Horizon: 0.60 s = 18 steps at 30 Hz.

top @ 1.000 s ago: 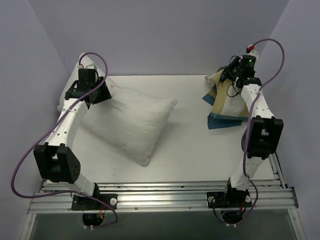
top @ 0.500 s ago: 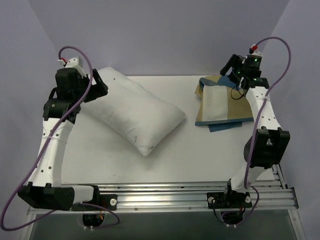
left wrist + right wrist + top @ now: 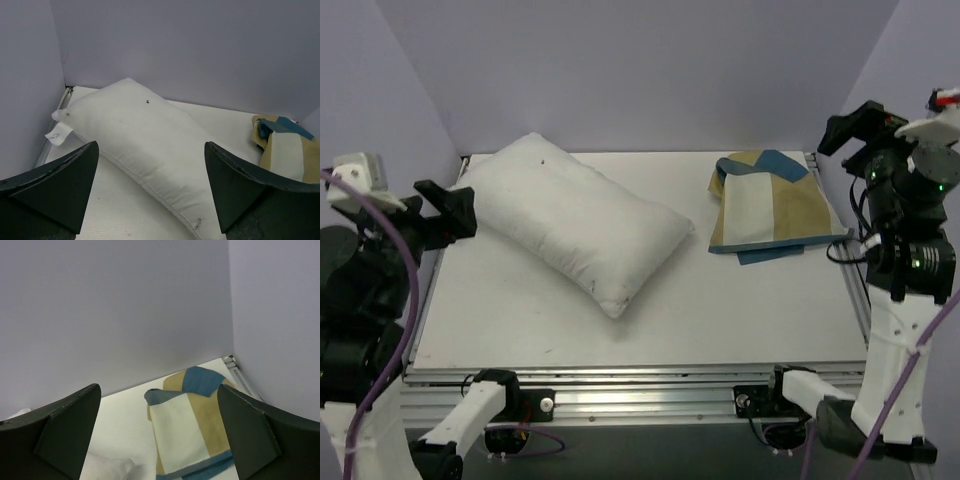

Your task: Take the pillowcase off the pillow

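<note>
So as far as I can tell, this one's basically done. The pillow (image 3: 575, 222) is lying bare on the left half of the desk (image 3: 720, 300), plain white all over. It sits at an angle, with 1 end toward the back-left corner and the other pointing at the middle. In the left wrist view you can see its little tag (image 3: 57, 135) sticking out at the far-left corner. No patterned fabric on it anywhere that I can see.

The pillowcase (image 3: 765, 205) is completely off, lying in a loose folded heap at the back right of the desk, with blue, tan and cream blocks showing. There's a strip of bare desk between it and the pillow, so the 2 aren't touching.

The left tool (image 3: 151, 150) is spread wide with nothing in it, out past the left edge of the desk and looking across at the pillow. The right tool (image 3: 159, 390) is the same deal: fingers wide apart, empty, off to the right side and looking across at the pillowcase. Neither of them is touching anything.

What's left? Not much imo. The cover's off, both things are set down, and both arms are clear of them. Maybe the arms need to park, but the actual job looks finished to me.
</note>
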### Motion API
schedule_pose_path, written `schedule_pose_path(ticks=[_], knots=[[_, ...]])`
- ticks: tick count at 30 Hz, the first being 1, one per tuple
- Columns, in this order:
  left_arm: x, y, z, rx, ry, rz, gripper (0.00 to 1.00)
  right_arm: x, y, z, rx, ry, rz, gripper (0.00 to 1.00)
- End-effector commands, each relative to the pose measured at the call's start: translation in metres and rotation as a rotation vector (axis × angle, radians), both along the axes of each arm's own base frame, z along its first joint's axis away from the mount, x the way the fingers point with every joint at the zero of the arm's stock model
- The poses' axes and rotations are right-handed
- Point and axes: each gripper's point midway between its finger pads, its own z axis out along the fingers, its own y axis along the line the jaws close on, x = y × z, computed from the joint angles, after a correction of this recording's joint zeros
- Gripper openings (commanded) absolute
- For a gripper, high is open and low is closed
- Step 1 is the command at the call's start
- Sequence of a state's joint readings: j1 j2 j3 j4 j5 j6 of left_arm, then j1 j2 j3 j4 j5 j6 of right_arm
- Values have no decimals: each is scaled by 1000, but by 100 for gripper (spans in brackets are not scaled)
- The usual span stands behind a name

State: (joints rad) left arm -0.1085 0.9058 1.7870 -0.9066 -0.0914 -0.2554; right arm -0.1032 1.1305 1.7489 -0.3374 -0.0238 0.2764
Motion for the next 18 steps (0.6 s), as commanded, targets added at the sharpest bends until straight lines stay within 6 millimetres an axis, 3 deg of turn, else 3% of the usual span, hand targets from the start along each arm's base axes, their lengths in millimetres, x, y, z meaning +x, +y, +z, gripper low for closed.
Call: schedule_pose_path(ticks=[1, 2, 4, 5, 7, 8, 12, 16, 18], knots=[[-30, 21, 0, 52, -7, 85, 94, -39, -21, -16, -63, 36, -129, 97], [-44, 23, 3, 58, -31, 90, 94, -62, -22, -9, -72, -2, -148, 98], [-55, 29, 0, 59, -41, 113, 94, -75, -24, -23, -64, 3, -187, 99], [-68, 31, 0, 56, -59, 122, 94, -95, -23, -16, -55, -47, -197, 99], [-79, 35, -3, 54, -61, 139, 94, -109, -26, -20, -36, -72, -229, 100], [-88, 37, -6, 51, -60, 140, 94, -126, -27, -15, -25, -112, -240, 100], [-113, 39, -10, 45, -83, 138, 94, -152, -28, -15, 6, -182, -246, 100], [-134, 57, -16, 38, -102, 227, 94, -168, -28, -21, 6, -192, -236, 100], [-134, 60, -23, 38, -91, 239, 94, -169, -27, -27, 3, -184, -227, 100]])
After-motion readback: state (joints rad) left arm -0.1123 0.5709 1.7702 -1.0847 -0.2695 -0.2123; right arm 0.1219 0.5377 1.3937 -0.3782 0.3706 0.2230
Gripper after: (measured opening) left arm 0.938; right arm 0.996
